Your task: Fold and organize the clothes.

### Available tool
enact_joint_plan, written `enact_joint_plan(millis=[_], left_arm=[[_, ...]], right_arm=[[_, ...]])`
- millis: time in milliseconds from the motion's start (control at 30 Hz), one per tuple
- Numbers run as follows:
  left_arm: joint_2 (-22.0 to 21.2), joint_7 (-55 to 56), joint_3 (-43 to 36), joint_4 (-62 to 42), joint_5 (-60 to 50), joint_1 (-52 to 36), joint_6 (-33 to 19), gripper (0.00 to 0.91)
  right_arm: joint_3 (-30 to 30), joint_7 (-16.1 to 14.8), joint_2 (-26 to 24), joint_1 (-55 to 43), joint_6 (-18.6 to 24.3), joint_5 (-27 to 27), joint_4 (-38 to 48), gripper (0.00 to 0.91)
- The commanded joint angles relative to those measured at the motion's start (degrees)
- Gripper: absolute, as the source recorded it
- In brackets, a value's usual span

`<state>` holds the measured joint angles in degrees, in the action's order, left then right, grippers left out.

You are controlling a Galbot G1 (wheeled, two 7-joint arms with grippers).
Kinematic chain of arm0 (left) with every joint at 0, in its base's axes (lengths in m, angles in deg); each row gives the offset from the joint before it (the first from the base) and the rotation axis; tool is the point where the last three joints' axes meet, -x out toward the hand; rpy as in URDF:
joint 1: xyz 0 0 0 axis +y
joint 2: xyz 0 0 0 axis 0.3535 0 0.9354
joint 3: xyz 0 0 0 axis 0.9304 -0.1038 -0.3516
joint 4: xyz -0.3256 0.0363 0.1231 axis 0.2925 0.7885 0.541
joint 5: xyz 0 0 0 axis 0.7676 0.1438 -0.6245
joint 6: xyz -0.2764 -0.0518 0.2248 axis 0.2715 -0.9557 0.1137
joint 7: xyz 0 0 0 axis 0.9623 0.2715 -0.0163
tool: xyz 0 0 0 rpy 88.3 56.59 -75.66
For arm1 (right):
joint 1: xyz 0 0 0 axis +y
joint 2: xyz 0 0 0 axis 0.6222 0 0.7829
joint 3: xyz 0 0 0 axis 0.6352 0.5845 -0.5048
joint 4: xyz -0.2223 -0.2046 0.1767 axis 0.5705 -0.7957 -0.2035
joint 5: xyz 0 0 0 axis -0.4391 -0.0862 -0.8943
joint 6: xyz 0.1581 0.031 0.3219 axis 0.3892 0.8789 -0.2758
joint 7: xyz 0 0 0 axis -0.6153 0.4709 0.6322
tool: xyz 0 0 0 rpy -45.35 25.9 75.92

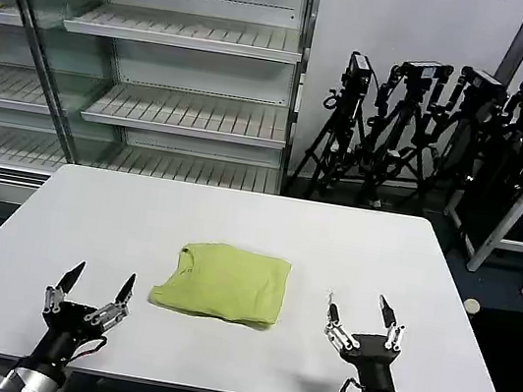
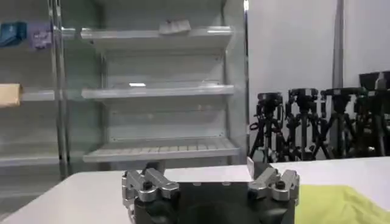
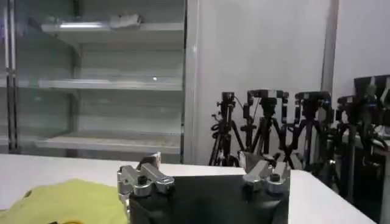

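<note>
Centrally, folded T-shirt [image 1: 225, 283] on table [image 1: 380, 265], shelves [image 1: 183, 34] behind

No text, label, brand, number or sign can be read on anything here.

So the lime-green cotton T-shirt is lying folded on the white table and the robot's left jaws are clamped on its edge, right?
Not quite. The lime-green cotton T-shirt does lie folded on the white table, but the left gripper isn't clamped on it: the head view shows its jaws open and apart from the shirt, near the table's front edge. The right gripper is open too, on the other side.
</note>
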<state>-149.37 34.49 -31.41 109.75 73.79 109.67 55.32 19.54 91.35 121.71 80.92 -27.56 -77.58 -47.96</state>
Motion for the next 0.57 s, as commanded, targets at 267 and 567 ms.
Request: enact_joint_plan(millis=[267,567], left_arm=[[-0.6,-0.1,-0.3,2.2,-0.7,2.5,-0.7,0.907],[-1.2,0.1,-1.2,2.7,-1.6,2.3,-0.6,0.907]], right_arm=[[-1.4,1.2,-0.1,1.6,-2.7,0.5,-2.3,0.907],[-3.0,-1.0,0.4,2.4,-3.5,-2.2,-3.1,0.907]])
